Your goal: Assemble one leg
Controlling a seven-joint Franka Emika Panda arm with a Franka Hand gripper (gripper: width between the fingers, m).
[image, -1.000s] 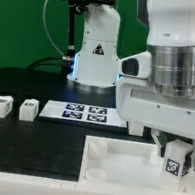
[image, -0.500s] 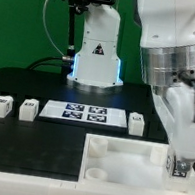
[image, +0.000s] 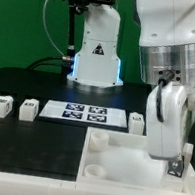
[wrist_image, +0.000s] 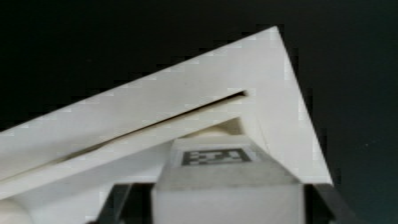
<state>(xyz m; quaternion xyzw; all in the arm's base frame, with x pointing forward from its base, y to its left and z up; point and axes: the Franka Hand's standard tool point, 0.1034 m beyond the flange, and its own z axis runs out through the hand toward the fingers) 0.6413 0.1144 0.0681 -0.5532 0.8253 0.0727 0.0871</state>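
Two-finger gripper [wrist_image: 217, 200] clamped on small white squarish plastic leg with black-and-white tag [wrist_image: 217, 168], held over a corner of the large white tray-like part [image: 126, 163] at exterior view's right.

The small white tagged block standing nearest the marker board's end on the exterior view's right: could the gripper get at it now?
Probably not yet: the gripper looks shut on another small white tagged leg over the large white tray. That free block stands alone on the black table.

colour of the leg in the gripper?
White, with a black-and-white square tag; the leg shows best in the wrist view, held by the gripper.
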